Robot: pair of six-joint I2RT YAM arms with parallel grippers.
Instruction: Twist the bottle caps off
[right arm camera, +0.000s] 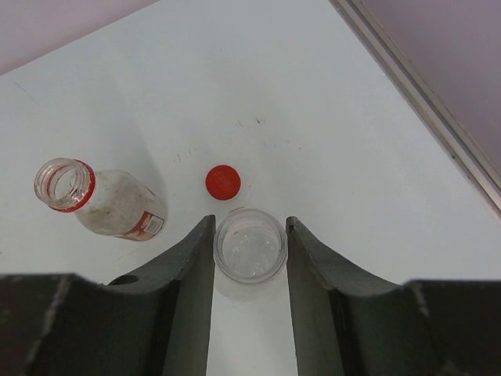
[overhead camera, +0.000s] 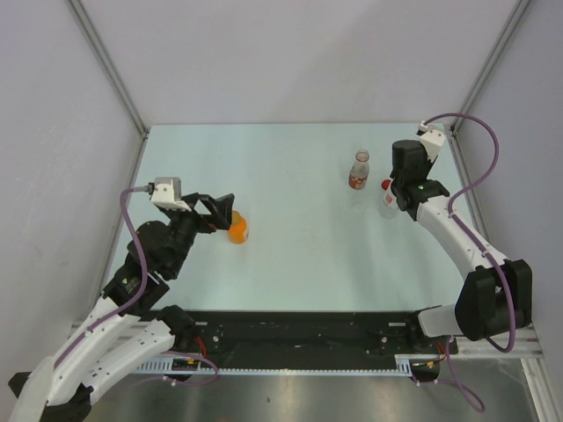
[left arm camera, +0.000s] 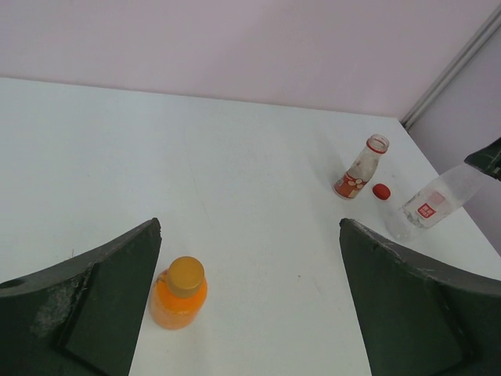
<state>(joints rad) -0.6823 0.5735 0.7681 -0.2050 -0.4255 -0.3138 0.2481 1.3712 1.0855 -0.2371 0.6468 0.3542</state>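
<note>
My right gripper is shut on the clear cap of the plain clear bottle, which leans under it near the table's right edge. Just beyond lies a loose red cap on the table. Next to it stands the bottle with the reddish label band, its mouth open. At the left, the orange-filled bottle stands upright with its orange cap on. My left gripper hangs open, and the orange bottle sits close to its left finger, apart from it.
The white table is walled by pale panels on three sides. A metal frame rail runs along the right edge, close to the clear bottle. Both arm bases sit on the black rail at the near edge.
</note>
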